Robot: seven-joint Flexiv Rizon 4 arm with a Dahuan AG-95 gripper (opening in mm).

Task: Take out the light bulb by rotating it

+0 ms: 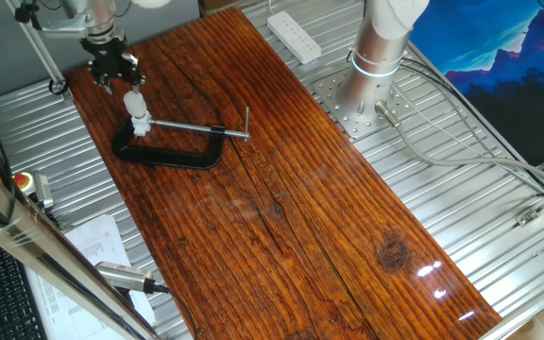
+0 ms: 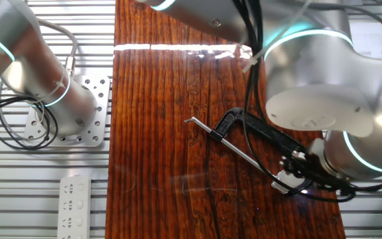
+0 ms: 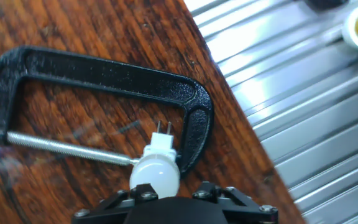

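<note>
A dark wooden board [image 1: 281,189] lies on ribbed metal table [image 1: 461,189]. The bulb [image 3: 155,174] stands by the clamp [image 3: 104,78], at the board's 10 o'clock; the gripper [image 1: 113,68] hovers above, jaws seemingly spread.

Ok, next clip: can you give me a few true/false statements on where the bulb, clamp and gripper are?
1. The black C-clamp lies on the wooden board. True.
2. The light bulb lies loose on the metal table. False: it stands upright at the clamp, over the board.
3. The clamp's screw rod ends at the white base under the bulb. True.
4. The gripper is far from the clamp, at the board's other end. False: it hangs just above the bulb.
5. The white power strip lies on the wooden board. False: it is on the metal table beside the board.
</note>
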